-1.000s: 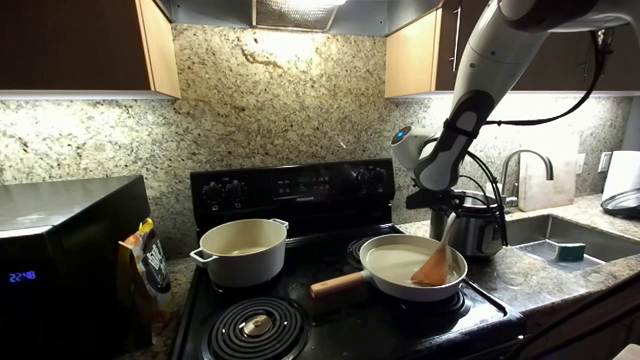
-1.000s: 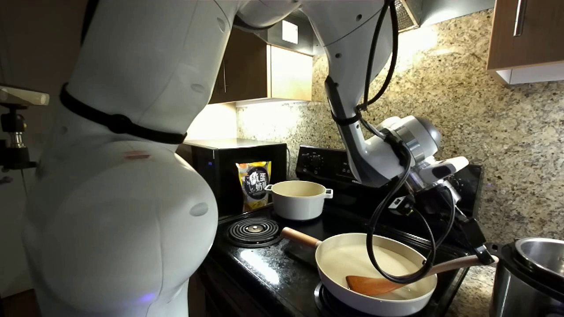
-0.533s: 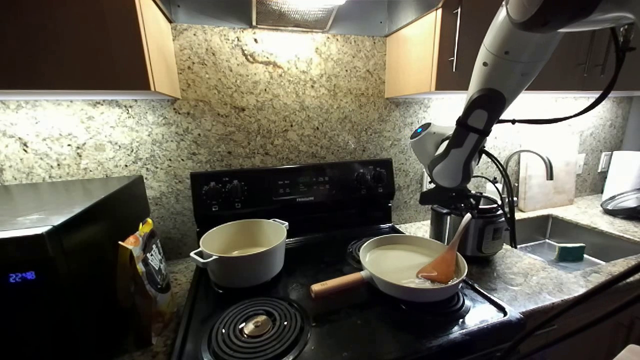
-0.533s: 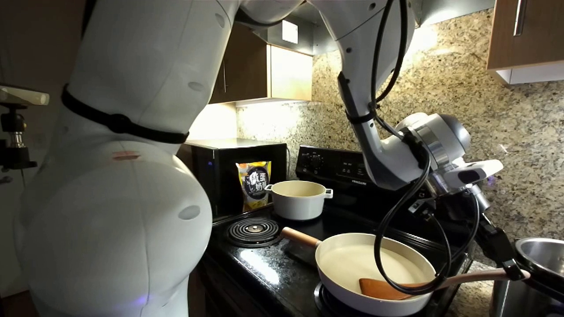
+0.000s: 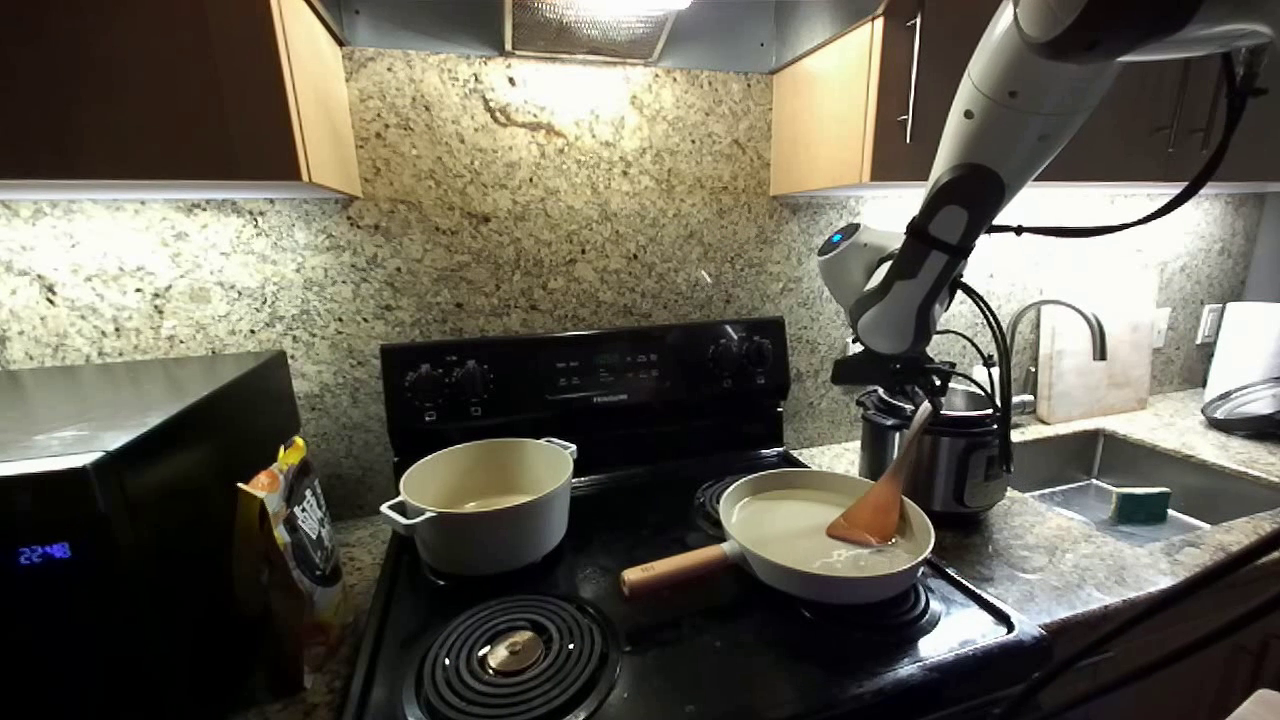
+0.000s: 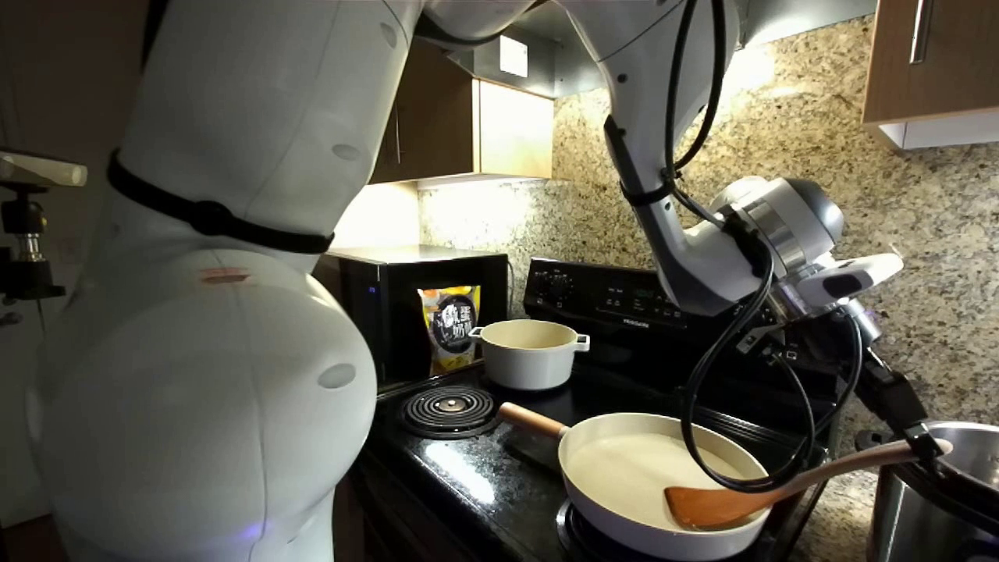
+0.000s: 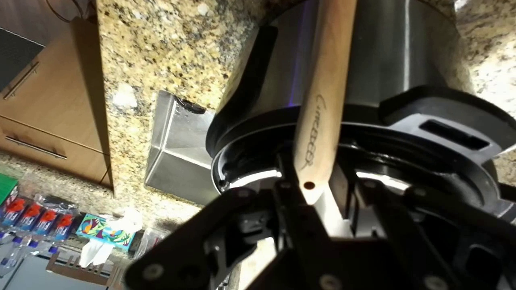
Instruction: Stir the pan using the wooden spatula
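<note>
The cream-white pan (image 5: 830, 588) sits on a stove burner with its wooden handle pointing away from the steel pot. Glints of pale liquid show inside it. My gripper (image 7: 316, 161) is shut on the upper end of the wooden spatula (image 7: 326, 80), whose handle runs between both fingers in the wrist view. Its orange-brown blade (image 6: 706, 506) rests inside the pan near the wall on the steel pot's side, the handle slanting up over the rim. In an exterior view my gripper (image 6: 922, 441) is beyond that rim. A cable loop crosses part of the handle there.
Close under my gripper stands the shiny steel pot (image 5: 935, 470) on the counter. A deeper cream two-handled pot (image 5: 490, 545) occupies a back burner. Black cables (image 6: 691, 437) hang in front of the pan. A sink (image 5: 1070, 458) with a sponge (image 5: 1140, 505) lies past the steel pot.
Held throughout, the spatula has shifted toward the steel pot's side of the pan, its blade also moving toward the back. Over the last half second the gripper has risen slightly.
</note>
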Action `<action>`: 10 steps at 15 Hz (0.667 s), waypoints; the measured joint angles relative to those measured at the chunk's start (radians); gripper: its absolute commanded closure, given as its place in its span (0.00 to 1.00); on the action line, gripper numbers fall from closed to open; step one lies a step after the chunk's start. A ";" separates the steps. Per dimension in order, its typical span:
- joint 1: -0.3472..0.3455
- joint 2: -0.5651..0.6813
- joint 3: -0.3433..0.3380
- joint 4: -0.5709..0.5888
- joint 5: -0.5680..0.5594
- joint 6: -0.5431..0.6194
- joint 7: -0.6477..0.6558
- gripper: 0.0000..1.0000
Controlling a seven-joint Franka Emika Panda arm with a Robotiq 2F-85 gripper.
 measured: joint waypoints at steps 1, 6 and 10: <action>0.002 0.000 0.002 0.012 0.005 -0.001 -0.001 0.93; 0.024 0.001 0.018 0.063 0.012 -0.006 -0.003 0.93; 0.063 0.001 0.032 0.091 0.011 -0.017 -0.003 0.93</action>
